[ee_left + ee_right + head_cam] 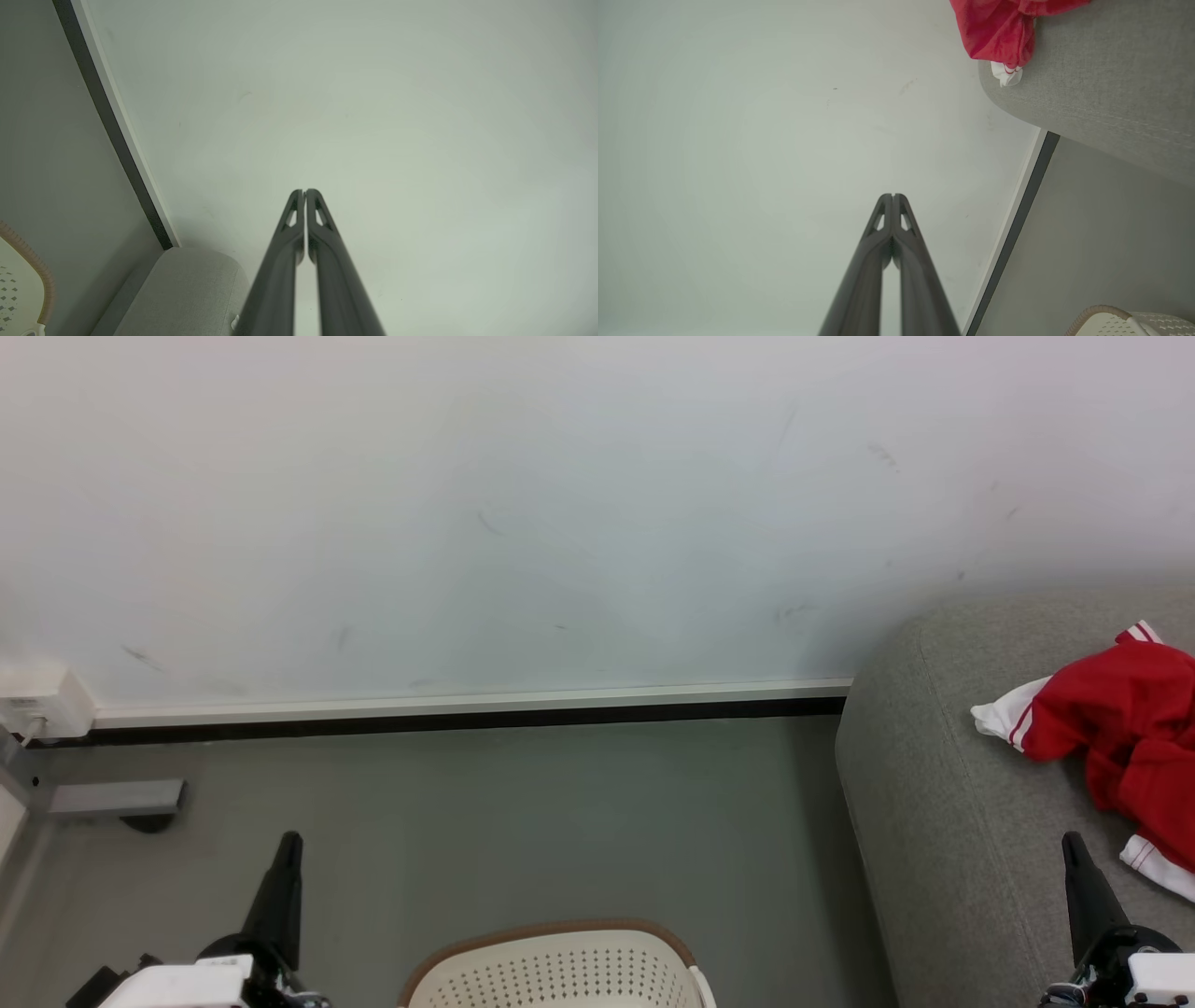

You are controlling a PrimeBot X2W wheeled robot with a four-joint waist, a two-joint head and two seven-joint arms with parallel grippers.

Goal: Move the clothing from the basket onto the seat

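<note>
Head view: red and white garment [1130, 709] lies on the light grey fabric sofa [934, 803]. The inside of the cream perforated plastic basket [560, 978] is hidden, so better look down first.
Left wrist view: left gripper [304, 192] pressed together, empty.
Right wrist view: right gripper [893, 196] likewise.

Scuffed white wall [560, 504] — grey floor [560, 821]
</note>
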